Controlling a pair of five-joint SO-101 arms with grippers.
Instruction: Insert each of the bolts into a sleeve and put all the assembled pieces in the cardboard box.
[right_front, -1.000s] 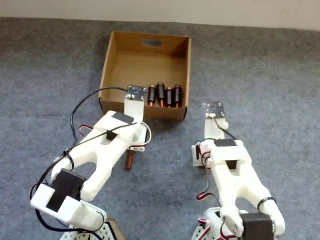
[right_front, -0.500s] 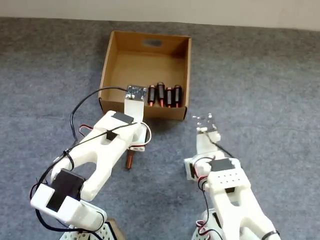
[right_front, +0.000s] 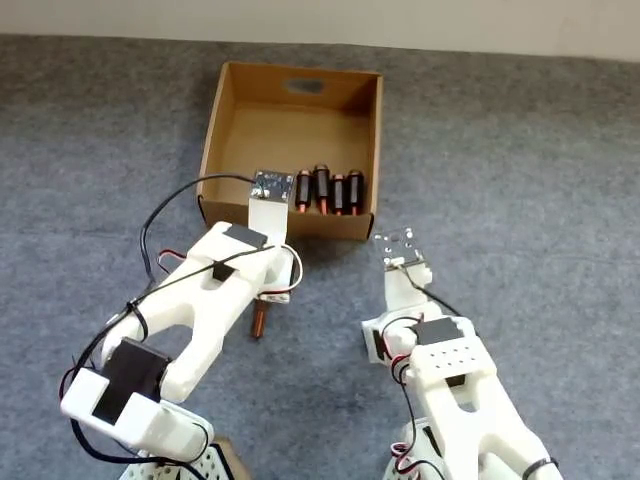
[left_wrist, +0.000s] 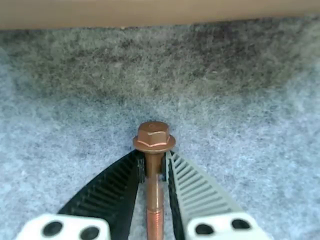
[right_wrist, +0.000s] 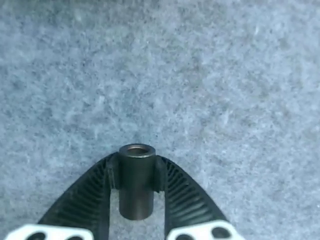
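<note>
Covering the whole table, a grey carpet (right_front: 560, 150) lay under everything. On it, far and left of centre, sat the open cardboard box (right_front: 270, 130). The left arm (right_front: 200, 310) stretched from the near left corner toward the box, with its wrist at the box's near wall. The right arm (right_front: 450, 380) rose from the near right, its wrist nearer than the box's near right corner and a little to the right of it. Four assembled pieces (right_front: 330, 190) lay side by side inside the box, against the near wall toward its right corner. The left gripper (left_wrist: 154, 160) was clenched on a copper bolt (left_wrist: 154, 142), gripping the shank just under the hex head. The head pointed toward the box wall, above the carpet. The right gripper (right_wrist: 136, 165) grasped a dark sleeve (right_wrist: 136, 182) between its ribbed fingers over bare carpet. The sleeve's open bore faced away from the wrist.
</note>
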